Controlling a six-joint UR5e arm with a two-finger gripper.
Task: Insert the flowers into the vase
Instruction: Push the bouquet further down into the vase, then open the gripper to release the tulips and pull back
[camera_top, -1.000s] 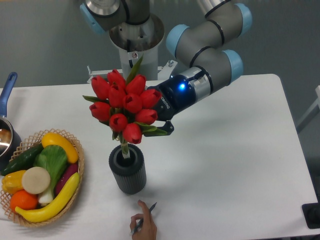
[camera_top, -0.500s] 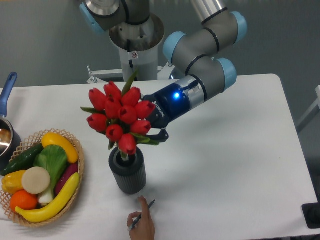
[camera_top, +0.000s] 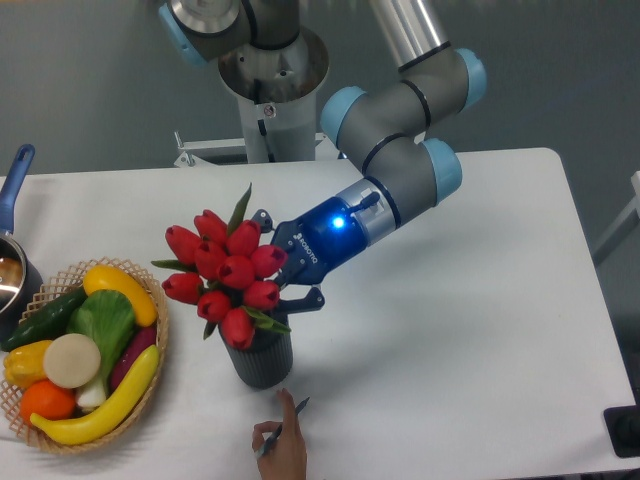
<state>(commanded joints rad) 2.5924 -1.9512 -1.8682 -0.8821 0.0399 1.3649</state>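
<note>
The flowers (camera_top: 222, 272), a tight bunch of red tulip buds with green leaves, sit low over the dark grey ribbed vase (camera_top: 263, 362) and cover its opening, so the stems are hidden. My gripper (camera_top: 283, 262) is at the right side of the bunch, just above the vase, its fingers largely hidden behind the buds and leaves. I cannot tell from here whether the fingers still clamp the bunch.
A wicker basket (camera_top: 156, 318) of vegetables stands left of the vase. A pot with a blue handle (camera_top: 14, 180) is at the left edge. A person's hand with a pen (camera_top: 281, 446) rests at the front edge, just below the vase.
My gripper has moved down and to the left with the flowers. The bunch has dropped from above the vase until its lowest buds reach the rim.
</note>
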